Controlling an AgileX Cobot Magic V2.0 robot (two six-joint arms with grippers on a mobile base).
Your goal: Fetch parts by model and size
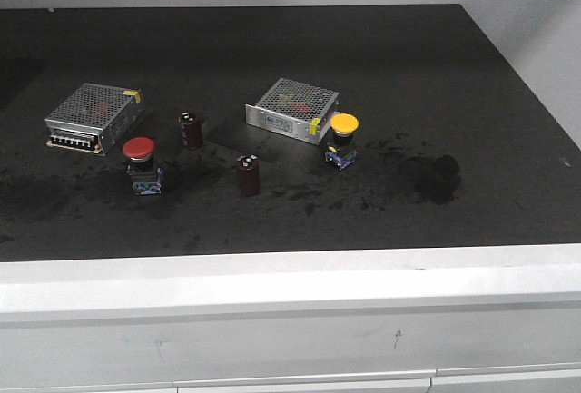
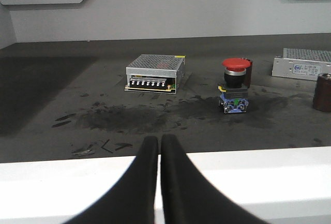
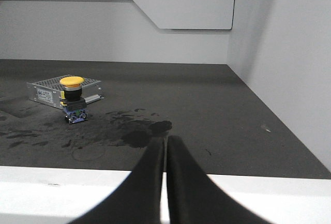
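We record on the black tabletop (image 1: 436, 66), left to right: left silver box (image 1: 95, 117); red-capped switch (image 1: 142, 164), upright just in front of it; rear capacitor (image 1: 191, 130); front capacitor (image 1: 248, 175); right silver box (image 1: 293, 109); yellow-capped switch (image 1: 343, 139), upright at its right front corner. Our left gripper (image 2: 159, 141) and right gripper (image 3: 165, 140): fingers pressed together, holding nothing, above the white ledge (image 1: 272, 284).

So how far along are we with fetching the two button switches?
Nothing looks done: the red-capped push-button switch and the yellow-capped push-button switch both stand on the dark tabletop. Nothing in hand: left claw and right claw are shut and empty. Both fetches remain.
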